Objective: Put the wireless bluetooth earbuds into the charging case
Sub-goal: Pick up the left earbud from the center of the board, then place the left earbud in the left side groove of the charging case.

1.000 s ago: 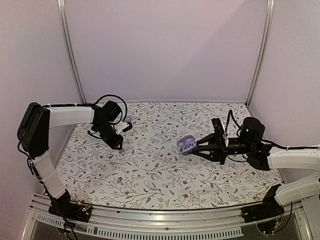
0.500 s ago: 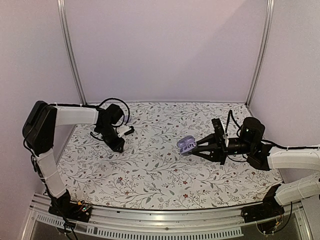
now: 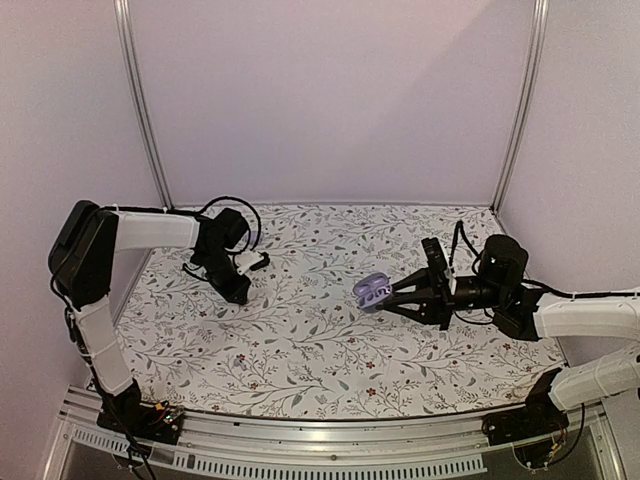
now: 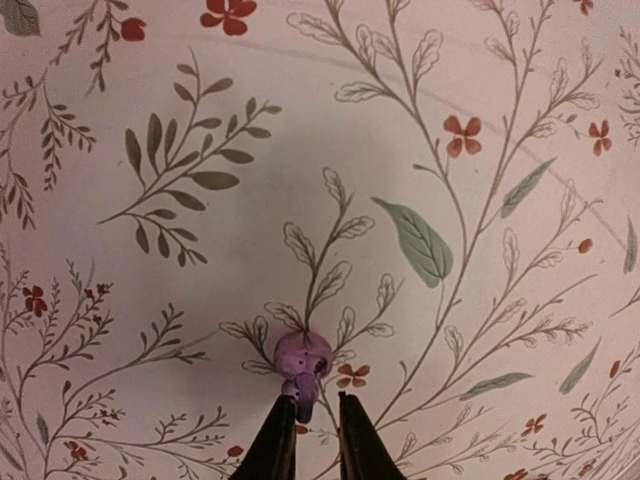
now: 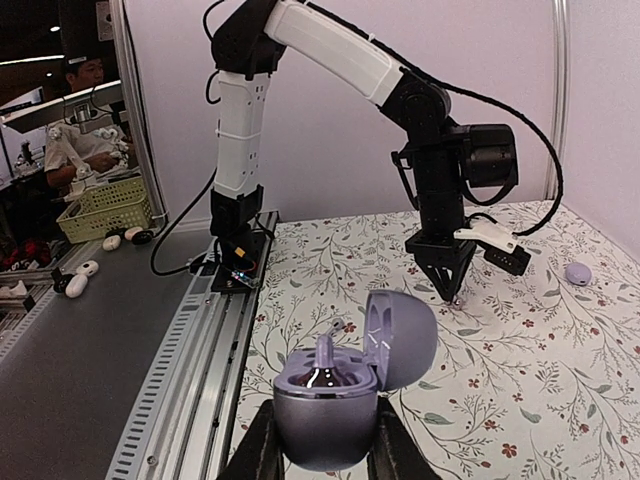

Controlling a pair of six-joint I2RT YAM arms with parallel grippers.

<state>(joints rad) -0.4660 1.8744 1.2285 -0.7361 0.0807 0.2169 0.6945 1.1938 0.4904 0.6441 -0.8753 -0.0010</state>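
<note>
The lavender charging case is held open above the mid-right cloth by my right gripper. In the right wrist view the gripper is shut on the case's base, lid up, with no earbud in its wells yet. My left gripper points down at the back-left cloth. In the left wrist view its tips are closed in around the stem of a purple earbud lying on the cloth. Another small lavender bud lies on the front-left cloth.
A floral cloth covers the table, with walls and two metal posts behind. An aluminium rail runs along the near edge. The left arm's black cable loops above its wrist.
My left gripper has come down a little, straight to the earbud on the back-left cloth. The right gripper with the case has barely shifted.
</note>
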